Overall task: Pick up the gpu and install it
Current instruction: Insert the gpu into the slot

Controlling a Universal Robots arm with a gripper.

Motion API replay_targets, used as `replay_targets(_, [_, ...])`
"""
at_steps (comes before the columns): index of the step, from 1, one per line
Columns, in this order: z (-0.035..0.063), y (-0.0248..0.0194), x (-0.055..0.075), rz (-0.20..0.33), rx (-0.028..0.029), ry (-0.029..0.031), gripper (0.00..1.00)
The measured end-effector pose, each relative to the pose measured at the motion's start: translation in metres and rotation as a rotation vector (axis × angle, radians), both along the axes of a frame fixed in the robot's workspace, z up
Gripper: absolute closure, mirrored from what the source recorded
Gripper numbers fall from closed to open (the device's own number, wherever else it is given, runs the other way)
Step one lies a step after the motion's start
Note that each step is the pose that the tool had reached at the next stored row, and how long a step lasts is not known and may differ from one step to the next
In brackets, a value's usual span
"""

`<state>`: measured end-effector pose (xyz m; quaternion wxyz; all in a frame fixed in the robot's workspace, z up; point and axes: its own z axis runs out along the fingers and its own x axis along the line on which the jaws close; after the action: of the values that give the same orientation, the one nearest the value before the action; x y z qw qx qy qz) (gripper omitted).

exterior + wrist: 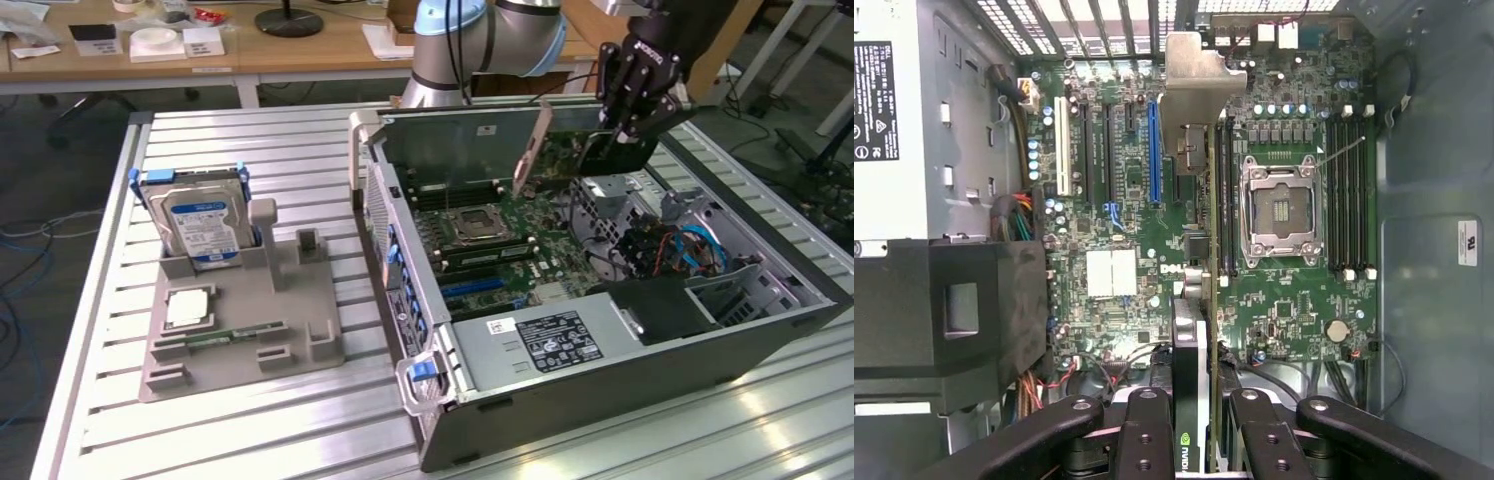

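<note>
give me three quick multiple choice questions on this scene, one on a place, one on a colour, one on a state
1. The hard drive stands:
A) in the grey holder, at the exterior view's left of the computer case
B) inside the case
C) on the floor

2. The long slot nearest the gpu is:
A) red
B) yellow
C) blue

3. The gpu is:
A) lying in the holder
B) held by the gripper over the open case
C) seated, with the gripper away

Answers: 1 A, it stands upright in the holder; 2 C, the wrist view shows it blue; 3 B, the gripper is closed on the card above the case.
</note>
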<state>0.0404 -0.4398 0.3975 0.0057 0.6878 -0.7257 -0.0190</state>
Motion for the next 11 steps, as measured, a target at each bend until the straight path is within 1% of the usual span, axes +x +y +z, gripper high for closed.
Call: replay_targets(11, [-0.0041, 0.0000, 0.0000, 0.000, -0.0003, 0.0001, 0.73])
